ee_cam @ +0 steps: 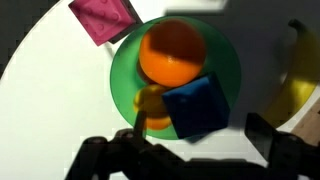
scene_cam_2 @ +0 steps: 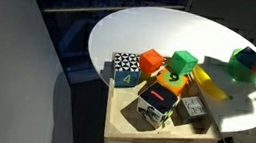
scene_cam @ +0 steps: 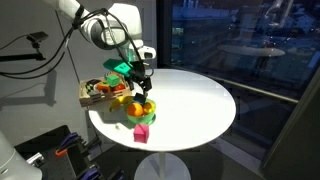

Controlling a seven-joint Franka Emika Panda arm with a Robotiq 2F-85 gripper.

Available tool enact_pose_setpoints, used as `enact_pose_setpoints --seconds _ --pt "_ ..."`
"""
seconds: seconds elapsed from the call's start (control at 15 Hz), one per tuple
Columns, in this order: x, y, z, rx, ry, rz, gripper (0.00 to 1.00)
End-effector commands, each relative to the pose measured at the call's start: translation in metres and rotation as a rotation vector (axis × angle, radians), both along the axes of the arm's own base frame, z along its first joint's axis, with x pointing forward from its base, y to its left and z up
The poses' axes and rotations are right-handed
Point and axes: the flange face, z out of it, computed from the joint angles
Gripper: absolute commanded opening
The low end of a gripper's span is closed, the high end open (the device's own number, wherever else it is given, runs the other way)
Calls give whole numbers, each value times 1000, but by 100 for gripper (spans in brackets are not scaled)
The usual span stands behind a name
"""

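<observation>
One gripper [scene_cam: 140, 88] hangs on the arm above the near left part of the round white table [scene_cam: 200, 100] in an exterior view, just over a small group of orange and yellow things that are too small to tell apart there. A wooden tray [scene_cam: 92, 95] lies beside this group at the table edge, and a pink block [scene_cam: 142, 132] lies in front of it. In an exterior view from the other place, the tray [scene_cam_2: 120, 131] carries several cubes, among them an orange cube [scene_cam_2: 151, 62] and a green cube [scene_cam_2: 182, 61], and the green bowl [scene_cam_2: 240, 65] stands behind it on the table. In the wrist view the fingers [ee_cam: 100, 155] stand wide apart with nothing between them. The green bowl [ee_cam: 225, 60] is directly under them. In the bowl an orange ball [ee_cam: 172, 52] touches a blue cube [ee_cam: 198, 105]. The pink block [ee_cam: 103, 17] lies just outside the rim.
</observation>
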Motion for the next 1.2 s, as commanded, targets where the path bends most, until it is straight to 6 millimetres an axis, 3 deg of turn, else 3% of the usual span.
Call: enact_pose_setpoints --seconds 0.0,0.47,1.13 --pt "-3 -14 13 2 12 -45 100" --pt "-11 -44 17 -5 78 -113 100" --pt "-17 -103 9 -51 94 -100 100"
